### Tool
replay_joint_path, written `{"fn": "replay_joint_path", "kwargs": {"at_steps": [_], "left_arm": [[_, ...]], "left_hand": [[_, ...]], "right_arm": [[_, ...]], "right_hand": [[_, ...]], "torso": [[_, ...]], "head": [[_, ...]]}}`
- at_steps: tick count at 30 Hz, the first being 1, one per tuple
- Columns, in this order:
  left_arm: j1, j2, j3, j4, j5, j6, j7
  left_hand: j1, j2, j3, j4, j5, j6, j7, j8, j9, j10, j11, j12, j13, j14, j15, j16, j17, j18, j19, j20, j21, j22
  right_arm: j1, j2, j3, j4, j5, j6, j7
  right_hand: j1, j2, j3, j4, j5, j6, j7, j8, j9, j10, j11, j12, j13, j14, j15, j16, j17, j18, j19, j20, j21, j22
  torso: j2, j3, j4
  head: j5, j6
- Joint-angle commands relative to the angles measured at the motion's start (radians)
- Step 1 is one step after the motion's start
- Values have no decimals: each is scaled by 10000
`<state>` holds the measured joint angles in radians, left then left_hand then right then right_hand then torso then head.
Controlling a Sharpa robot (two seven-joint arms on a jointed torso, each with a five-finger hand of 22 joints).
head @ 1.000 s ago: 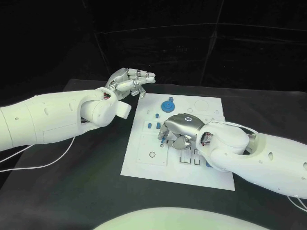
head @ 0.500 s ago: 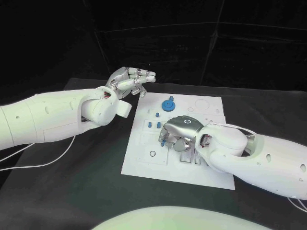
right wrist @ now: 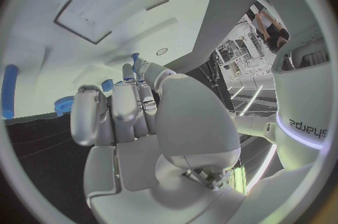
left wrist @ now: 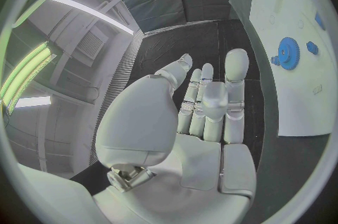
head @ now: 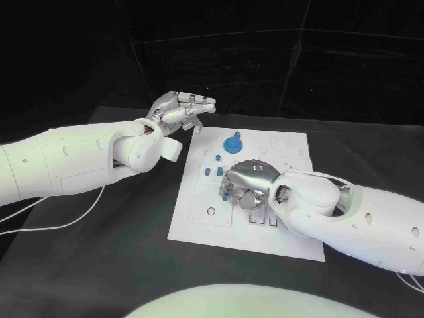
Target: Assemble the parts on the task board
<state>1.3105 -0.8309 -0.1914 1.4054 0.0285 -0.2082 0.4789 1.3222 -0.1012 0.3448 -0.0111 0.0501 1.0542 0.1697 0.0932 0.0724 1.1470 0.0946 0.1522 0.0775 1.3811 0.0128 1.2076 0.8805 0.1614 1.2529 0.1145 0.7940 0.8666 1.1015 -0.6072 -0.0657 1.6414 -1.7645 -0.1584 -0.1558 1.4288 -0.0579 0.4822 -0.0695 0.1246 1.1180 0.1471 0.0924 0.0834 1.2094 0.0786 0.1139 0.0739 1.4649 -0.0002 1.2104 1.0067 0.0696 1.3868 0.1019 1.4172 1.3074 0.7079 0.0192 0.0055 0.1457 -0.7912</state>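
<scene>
right hand: silver many-fingered right hand (head: 248, 184) curled knuckles-up over the middle of the white rectangular task board (head: 198, 225), fingertips down at a small blue part (head: 227, 196); whether it pinches the part, cannot tell
step: seating that part; judge: press straight down, don't drag sideways
part axis: hidden under fingers, cannot tell
gear: blue round gear part (head: 233, 144) flat on the board's far half, beyond the right hand
left hand: silver left hand (head: 179, 110) off the board's far left corner over the black counter (head: 97, 258), fingers loosely apart, holding nothing

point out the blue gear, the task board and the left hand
blue gear (head: 233, 144), head view, on its round toothed face.
task board (head: 199, 228), head view, on a bare white near corner.
left hand (head: 181, 110), head view, on the middle of the raised hand.
</scene>
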Motion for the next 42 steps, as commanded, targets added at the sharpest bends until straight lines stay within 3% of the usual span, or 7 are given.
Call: {"fn": "replay_joint_path", "kwargs": {"at_steps": [1, 26, 31, 37, 42], "left_arm": [[13, 5, 6, 10, 44, 132, 51], [14, -6, 6, 35, 43, 275, -53], [14, -11, 6, 40, 43, 298, -68], [15, -15, 6, 38, 43, 310, -89], [15, -16, 6, 36, 43, 321, -105]], "left_hand": [[-68, 39, -70, 2, 12, -25, 31, 48, -3, -34, 58, 61, 17, -30, 12, 4, -8, 54, -37, 4, -44, -24], [-64, 40, -79, 1, 12, -32, 31, 47, -4, -44, 58, 63, 16, -33, 12, 1, -17, 57, -41, 5, -63, -41], [-55, 40, -87, -4, 13, -40, 31, 45, -5, -56, 58, 64, 14, -38, 12, -5, -32, 59, -43, 5, -74, -50], [-54, 37, -94, -5, 12, -46, 34, 43, -6, -63, 60, 64, 14, -39, 13, -5, -34, 59, -42, 5, -78, -53], [-54, 37, -94, -5, 12, -46, 34, 43, -6, -63, 60, 64, 14, -39, 13, -5, -34, 59, -42, 5, -78, -53]], "right_arm": [[5, 14, -2, -5, -128, 31, -8], [-66, 209, -4, -91, -428, 483, -260], [-69, 216, -5, -106, -437, 307, -209], [-70, 199, -6, -121, -414, 18, -105], [-72, 95, -7, -33, -362, -503, 20]], "right_hand": [[-78, -9, -28, -48, 22, 6, 60, 25, 9, 67, 10, 35, 11, 241, -31, 42, -3, -92, -10, 27, 44, 241], [-178, -77, -84, -59, -22, -63, 76, -25, -8, -2, 27, -21, 3, 203, -14, 0, -116, -67, -103, 45, -8, 157], [-477, -262, -166, 33, 52, -546, 260, -273, -120, -652, 236, -388, -107, 38, 148, -337, -667, 70, -597, 153, -382, -410], [-694, -479, -312, 86, 65, -1097, 467, -326, -195, -1219, 431, -473, -103, -83, 312, -560, -1044, 204, -1065, 312, -773, -954], [-732, -570, -500, 71, 52, -1489, 535, -296, -178, -1893, 560, -415, -92, -330, 408, -996, -1729, 358, -1595, 429, -1253, -1593]], "torso": [[-3, 5, 8], [-2, 0, 8], [-6, -1, 0], [-7, 1, 0], [-5, 8, 0]], "head": [[11, -12], [31, -92], [38, -98], [41, -101], [37, -70]]}}
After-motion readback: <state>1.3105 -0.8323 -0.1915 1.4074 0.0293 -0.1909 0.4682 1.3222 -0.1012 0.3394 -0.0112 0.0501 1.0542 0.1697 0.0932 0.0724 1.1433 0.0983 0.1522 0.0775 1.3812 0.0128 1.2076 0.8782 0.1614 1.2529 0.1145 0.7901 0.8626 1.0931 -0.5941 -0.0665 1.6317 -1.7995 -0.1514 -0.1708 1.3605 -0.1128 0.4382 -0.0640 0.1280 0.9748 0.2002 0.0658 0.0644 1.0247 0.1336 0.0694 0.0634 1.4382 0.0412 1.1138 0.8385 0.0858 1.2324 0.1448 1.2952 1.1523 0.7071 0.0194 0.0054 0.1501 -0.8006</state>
